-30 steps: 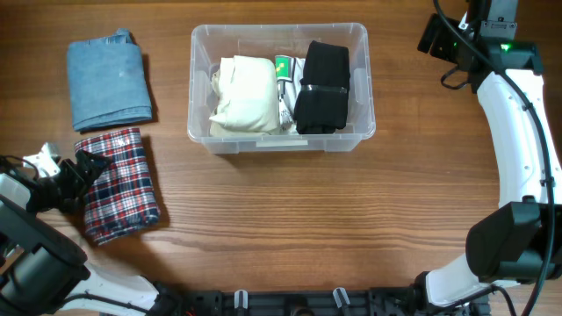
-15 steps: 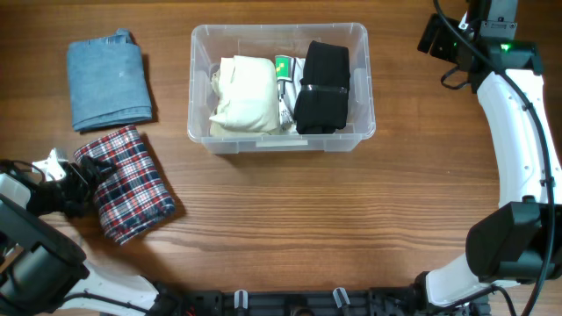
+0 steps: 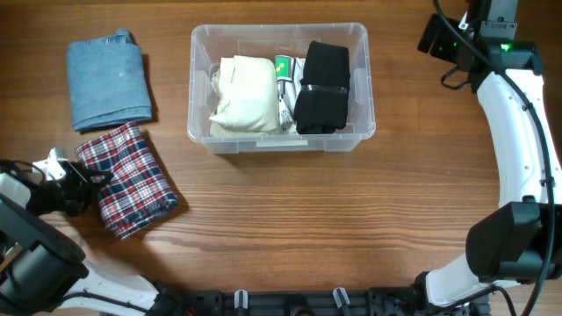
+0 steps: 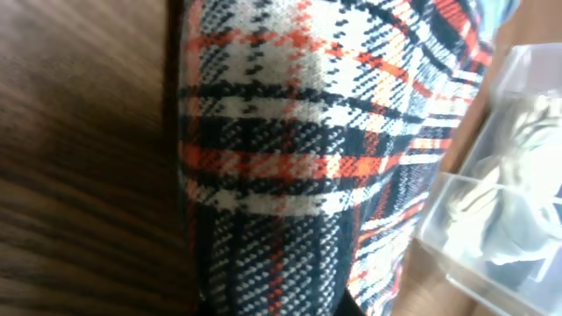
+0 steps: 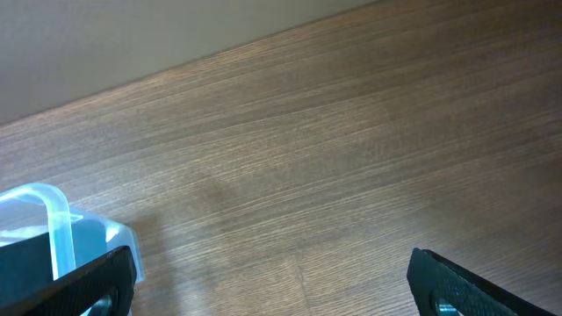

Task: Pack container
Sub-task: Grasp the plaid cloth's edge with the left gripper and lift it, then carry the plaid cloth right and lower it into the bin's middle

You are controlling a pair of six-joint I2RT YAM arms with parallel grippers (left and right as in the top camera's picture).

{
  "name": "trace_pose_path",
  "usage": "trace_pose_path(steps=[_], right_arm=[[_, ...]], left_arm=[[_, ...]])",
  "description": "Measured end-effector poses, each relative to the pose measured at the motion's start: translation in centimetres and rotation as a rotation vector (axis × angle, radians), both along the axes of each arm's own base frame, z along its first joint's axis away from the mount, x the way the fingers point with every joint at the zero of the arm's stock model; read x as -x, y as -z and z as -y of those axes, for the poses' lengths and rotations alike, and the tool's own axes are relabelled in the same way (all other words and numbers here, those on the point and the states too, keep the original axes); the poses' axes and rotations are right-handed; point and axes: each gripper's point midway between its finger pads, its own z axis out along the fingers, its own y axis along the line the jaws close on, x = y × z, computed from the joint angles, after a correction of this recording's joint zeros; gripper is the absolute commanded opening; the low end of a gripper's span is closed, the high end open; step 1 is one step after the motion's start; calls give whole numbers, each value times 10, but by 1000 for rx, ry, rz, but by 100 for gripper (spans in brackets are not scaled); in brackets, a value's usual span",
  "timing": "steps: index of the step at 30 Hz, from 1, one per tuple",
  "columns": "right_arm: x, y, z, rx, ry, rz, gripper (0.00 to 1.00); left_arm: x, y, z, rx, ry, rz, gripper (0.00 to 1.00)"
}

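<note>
Red plaid garment [image 3: 132, 180] in left tool [image 3: 86, 183], fingertips out of sight

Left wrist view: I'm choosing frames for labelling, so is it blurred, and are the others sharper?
Left wrist: plaid cloth fills it, slightly soft; container corner blurred. Overhead: sharp, evenly lit. Right wrist: table grain crisp.

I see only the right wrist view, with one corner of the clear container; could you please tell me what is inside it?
Observer: The container holds a cream folded garment on the left and a black one on the right.
Operator: What remains outside?
Observer: A folded denim garment and a plaid cloth lie on the table to its left.
Operator: Where is the left gripper?
Observer: The left gripper is at the plaid cloth's left edge, apparently clamped on it.
</note>
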Motion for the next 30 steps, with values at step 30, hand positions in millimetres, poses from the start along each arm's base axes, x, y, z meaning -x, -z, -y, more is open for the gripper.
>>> trace_pose_path(steps=[30], right_arm=[[0, 0, 0, 0, 0, 0, 100]], left_arm=[[-91, -343, 235, -80, 481, 1014, 4]])
